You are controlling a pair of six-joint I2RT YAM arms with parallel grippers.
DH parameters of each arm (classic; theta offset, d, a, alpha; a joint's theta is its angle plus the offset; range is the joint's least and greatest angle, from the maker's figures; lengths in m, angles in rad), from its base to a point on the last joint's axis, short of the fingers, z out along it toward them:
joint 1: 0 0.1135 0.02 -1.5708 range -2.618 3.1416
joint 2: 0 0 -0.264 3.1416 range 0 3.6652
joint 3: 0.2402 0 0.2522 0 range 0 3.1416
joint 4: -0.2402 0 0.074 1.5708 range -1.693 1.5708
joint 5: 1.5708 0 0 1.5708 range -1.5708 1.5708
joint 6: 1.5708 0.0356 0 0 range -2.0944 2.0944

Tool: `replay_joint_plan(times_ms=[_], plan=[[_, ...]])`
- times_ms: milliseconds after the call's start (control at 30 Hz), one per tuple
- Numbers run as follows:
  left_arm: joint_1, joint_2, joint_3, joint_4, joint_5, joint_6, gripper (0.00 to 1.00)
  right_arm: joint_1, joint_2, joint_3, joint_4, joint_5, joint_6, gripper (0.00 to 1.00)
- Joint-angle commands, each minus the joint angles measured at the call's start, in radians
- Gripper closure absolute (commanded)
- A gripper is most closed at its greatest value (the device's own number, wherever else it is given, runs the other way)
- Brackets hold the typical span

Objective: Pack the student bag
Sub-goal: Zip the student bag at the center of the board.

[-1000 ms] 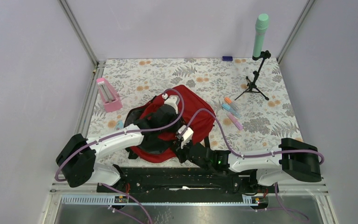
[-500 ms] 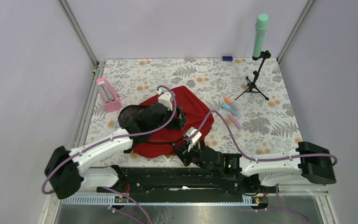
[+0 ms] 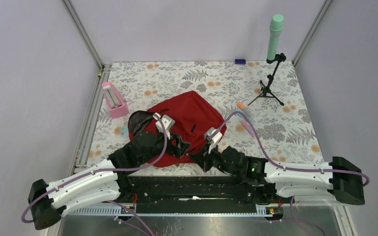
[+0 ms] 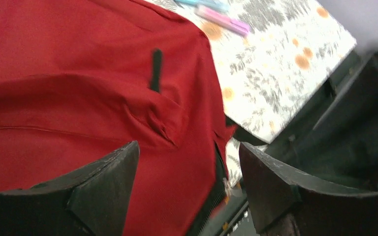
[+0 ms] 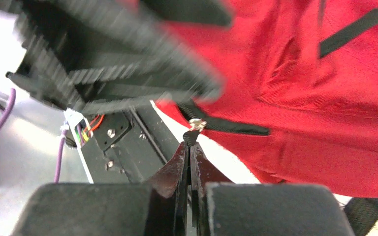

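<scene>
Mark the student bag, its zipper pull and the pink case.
student bag [image 3: 192,110]: top external view, on its red top panel.
zipper pull [image 5: 195,125]: right wrist view, on its metal ring.
pink case [image 3: 115,102]: top external view, on its side wall.

Even light — wrist views seemingly motion-blurred

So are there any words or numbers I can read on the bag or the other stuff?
None: no word, number or sign can be read in any view.
student bag: plain red, no label shows.
pink case: too small to tell, no print shows.
pink marker: blurred, any print is unreadable.
</scene>
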Motion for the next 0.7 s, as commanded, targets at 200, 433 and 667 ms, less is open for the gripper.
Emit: replay_joint_plan(times_ms=[200,433,667], plan=[[-0.283,-0.039,-0.058,0.109,-0.193,0.307,0.23,-0.288,-0.114,0.082,-0.213,-0.518,0.136,1.00],[-0.299,0.039,-0.040,0.140,-0.170,0.431,0.24,-0.321,-0.121,0.126,-0.300,-0.622,0.140,1.00],[-0.308,0.101,0.009,0.088,-0.107,0.506,0.28,-0.362,-0.128,0.167,-0.371,-0.707,0.138,1.00]])
